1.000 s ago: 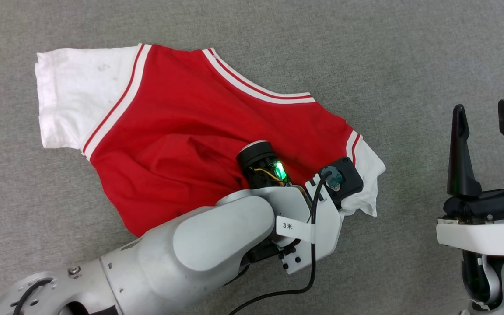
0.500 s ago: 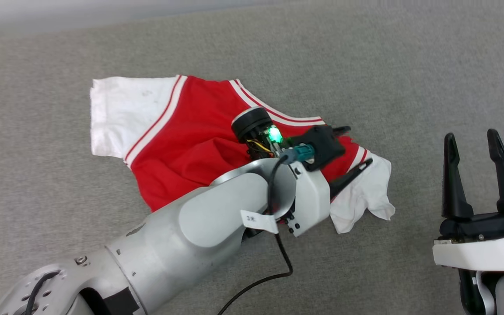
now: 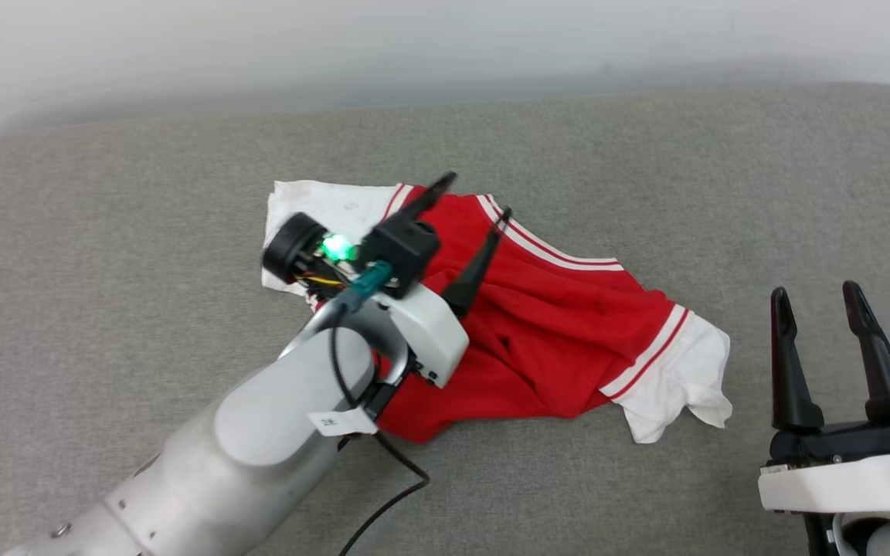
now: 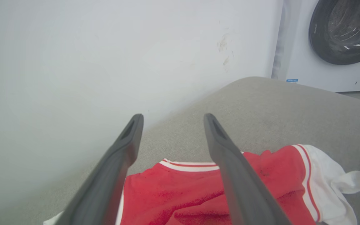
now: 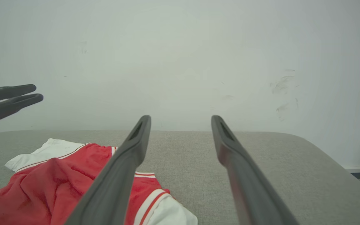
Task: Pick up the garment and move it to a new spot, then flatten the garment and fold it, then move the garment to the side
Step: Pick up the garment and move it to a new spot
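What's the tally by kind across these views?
Red jersey T-shirt: 1
Pincers: 2 (left pincer, right pincer, both open)
Washing machine: 1
Grey padded surface: 1
Total: 5

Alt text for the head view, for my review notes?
A red jersey T-shirt with white sleeves lies rumpled on a grey padded surface. The left claw hovers open over its upper part, holding nothing; the right claw stands open at lower right, off the shirt.
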